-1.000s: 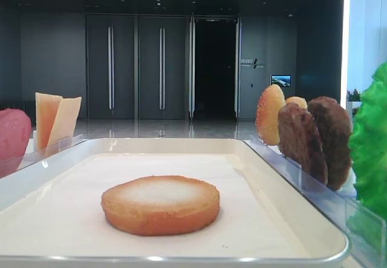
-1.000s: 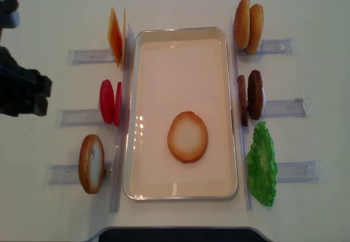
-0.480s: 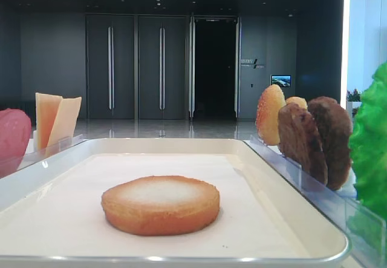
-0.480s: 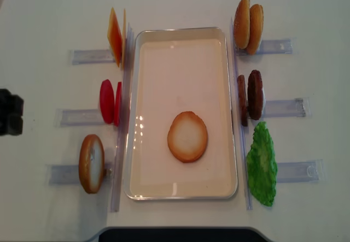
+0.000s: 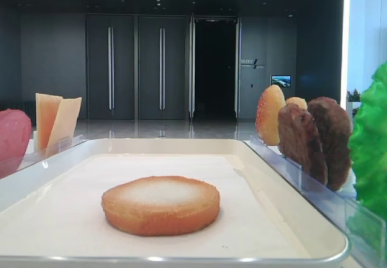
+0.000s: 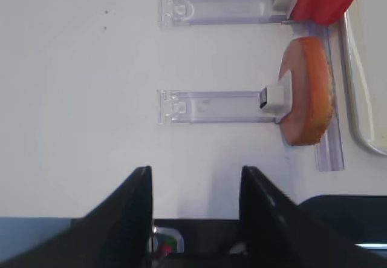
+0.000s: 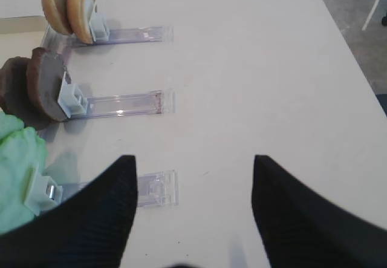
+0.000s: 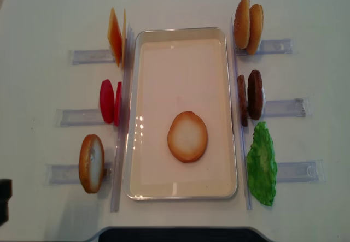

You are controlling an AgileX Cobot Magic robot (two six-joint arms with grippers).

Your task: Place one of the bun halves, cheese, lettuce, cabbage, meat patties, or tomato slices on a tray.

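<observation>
A bun half (image 8: 187, 136) lies flat, pale face up, on the cream tray (image 8: 180, 33). Another bun half (image 8: 91, 163) stands on edge left of the tray. Cheese (image 8: 115, 36) and tomato slices (image 8: 108, 101) stand along the left side, with meat patties (image 8: 250, 95) and lettuce (image 8: 262, 164) on the right. No cabbage is in view. My left gripper (image 6: 196, 177) is open and empty over the table's front left edge, short of the upright bun half (image 6: 307, 92). My right gripper (image 7: 193, 165) is open and empty over bare table, right of the lettuce (image 7: 18, 171).
Two domed bun tops (image 8: 248, 25) stand at the back right. Clear plastic holder strips (image 8: 284, 108) stick out on both sides of the tray. One strip's end (image 7: 156, 189) lies by my right gripper's left finger. The front table edge is under my left gripper.
In the overhead view my left arm has drawn back along the left edge toward the front corner, and only a dark corner of it still shows. The food has not moved.
</observation>
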